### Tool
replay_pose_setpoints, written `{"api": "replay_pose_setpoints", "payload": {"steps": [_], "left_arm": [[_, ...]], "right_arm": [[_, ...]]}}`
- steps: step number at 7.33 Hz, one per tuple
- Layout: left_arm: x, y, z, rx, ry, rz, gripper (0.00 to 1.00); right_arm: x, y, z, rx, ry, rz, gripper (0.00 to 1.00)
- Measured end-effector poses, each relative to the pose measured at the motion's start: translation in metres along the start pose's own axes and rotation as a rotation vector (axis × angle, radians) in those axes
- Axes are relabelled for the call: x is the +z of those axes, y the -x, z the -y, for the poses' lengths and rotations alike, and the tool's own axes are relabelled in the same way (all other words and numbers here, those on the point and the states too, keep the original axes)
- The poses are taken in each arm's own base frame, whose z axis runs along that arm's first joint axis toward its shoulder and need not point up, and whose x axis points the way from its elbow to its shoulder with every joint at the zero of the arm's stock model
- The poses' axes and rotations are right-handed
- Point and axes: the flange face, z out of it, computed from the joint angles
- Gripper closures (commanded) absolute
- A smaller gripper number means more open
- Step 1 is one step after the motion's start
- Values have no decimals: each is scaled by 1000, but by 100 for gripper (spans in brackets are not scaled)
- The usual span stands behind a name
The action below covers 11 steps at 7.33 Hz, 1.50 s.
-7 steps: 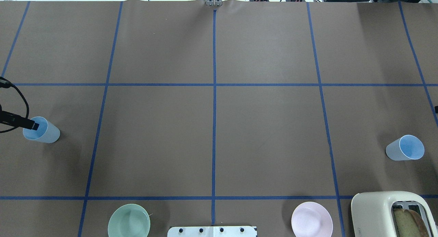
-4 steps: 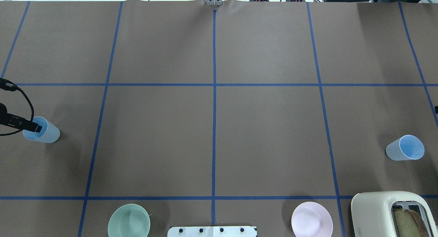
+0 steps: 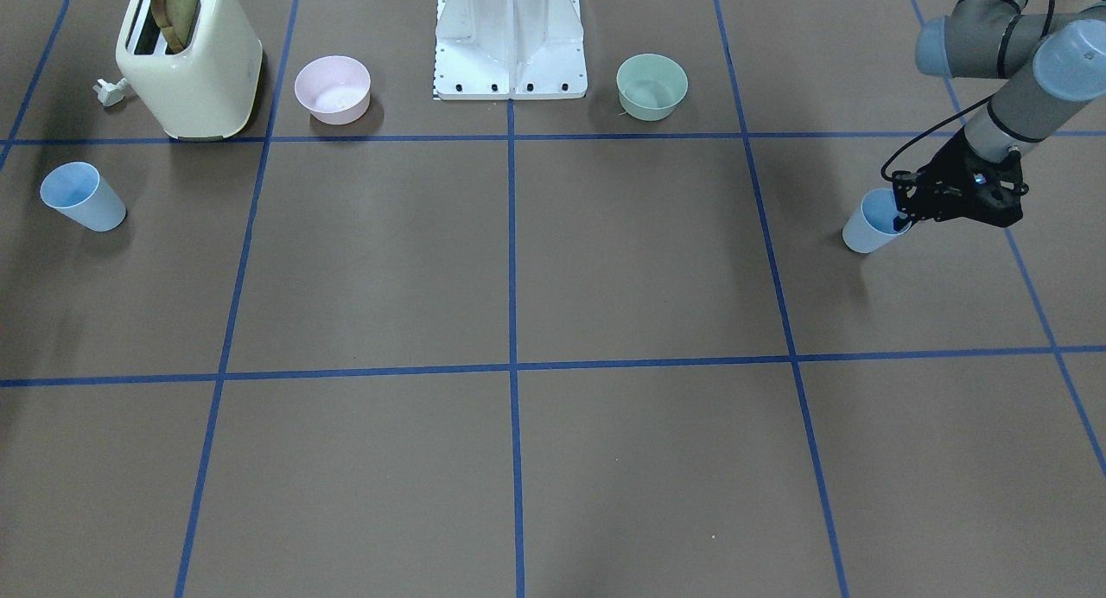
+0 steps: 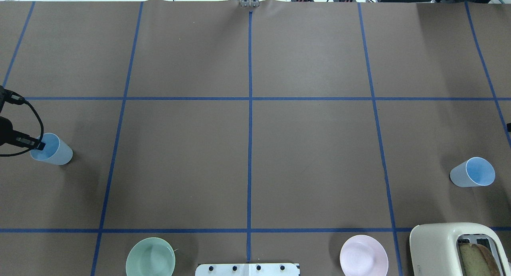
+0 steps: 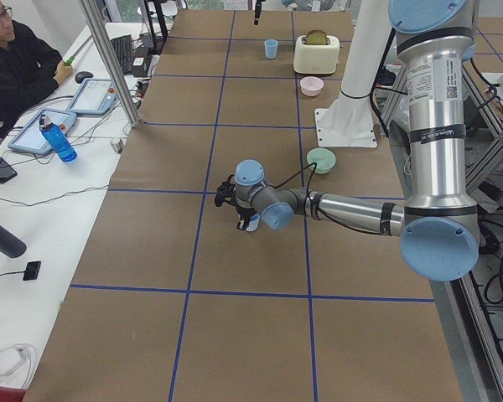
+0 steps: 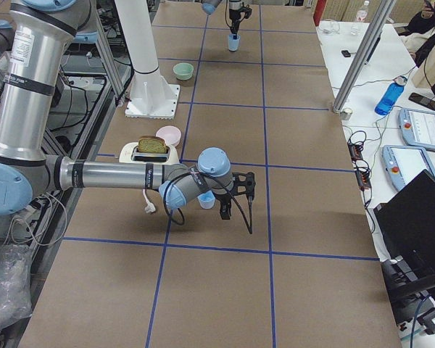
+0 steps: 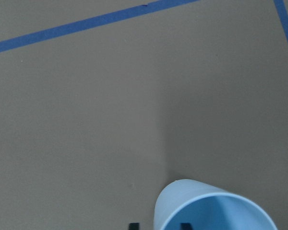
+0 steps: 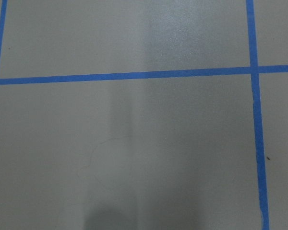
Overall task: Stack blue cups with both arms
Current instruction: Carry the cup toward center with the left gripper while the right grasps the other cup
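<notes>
One blue cup [image 4: 56, 152] stands at the table's left side and also shows in the front-facing view [image 3: 867, 231]. My left gripper [image 4: 39, 145] straddles its near rim. In the left wrist view one fingertip [image 7: 133, 225] is outside the cup [image 7: 216, 208] and the other inside, close together, gripping the wall. The second blue cup [image 4: 473, 172] stands upright at the far right, untouched. My right gripper [image 6: 232, 210] hovers beside it, open. The right wrist view shows only bare table.
A cream toaster [image 4: 451, 244] with bread stands at the near right corner. A pink bowl [image 4: 363, 255] and a pale green bowl [image 4: 150, 257] flank the white pedestal base [image 3: 510, 36]. An operator [image 5: 17, 75] sits beyond the far table edge.
The left gripper has dipped into the cup's rim and then shifted up-right in the view. The left cup has moved slightly right with it. The right cup has not moved.
</notes>
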Motion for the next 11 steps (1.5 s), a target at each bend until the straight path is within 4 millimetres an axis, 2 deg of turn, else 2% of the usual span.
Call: {"api": "replay_pose_setpoints", "payload": {"steps": [1, 3, 6, 7, 9, 11], "left_arm": [[-6, -12, 8, 8, 2, -26, 100], [-40, -58, 39, -6, 31, -71, 100], [-120, -171, 115, -85, 61, -58, 100], [-139, -200, 133, -125, 56, -61, 100], [-153, -240, 149, -183, 52, -80, 100], [-151, -274, 155, -228, 64, -102, 100]], "right_arm": [[4, 2, -2, -4, 9, -1, 0], [18, 11, -7, -5, 39, -7, 1], [39, 24, -17, -30, 72, -27, 1], [44, 27, -24, -38, 76, -22, 1], [52, 30, -38, -41, 85, -10, 1], [54, 22, -59, -57, 89, 2, 1]]}}
